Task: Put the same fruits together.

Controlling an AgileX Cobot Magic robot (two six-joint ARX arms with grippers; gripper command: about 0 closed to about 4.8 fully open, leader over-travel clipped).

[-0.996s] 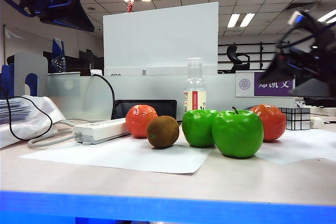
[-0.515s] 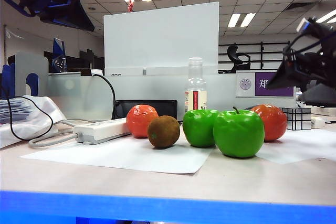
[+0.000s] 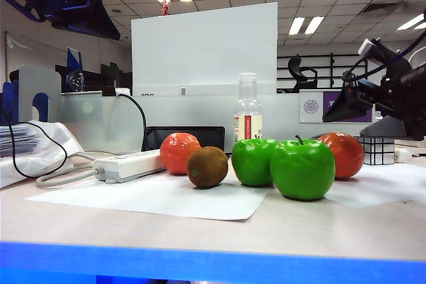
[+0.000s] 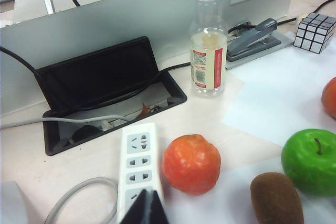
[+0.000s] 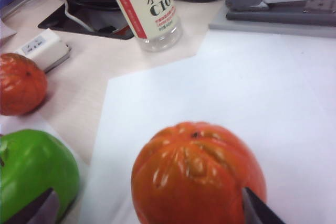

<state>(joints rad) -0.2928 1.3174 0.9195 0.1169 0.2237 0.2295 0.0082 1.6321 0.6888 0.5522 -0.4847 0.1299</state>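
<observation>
Left tool (image 4: 148, 208) mostly cropped; jaws' state perhaps unreadable.

— Where are the fruits?
— In the middle of the frame: two shiny green apples (image 3: 301, 168) (image 3: 252, 161) touching, a red-orange tangerine (image 3: 341, 154) behind them on the right.
— And left?
— Another tangerine (image 3: 178, 152), with a fuzzy brown kiwi (image 3: 207, 166) just in front.

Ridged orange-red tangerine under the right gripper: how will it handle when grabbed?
The ridged orange-red tangerine looks glossy and round, so it may slip or roll on the white paper sheet. Its ridges could aid grip. The open right gripper is still above it.
</observation>
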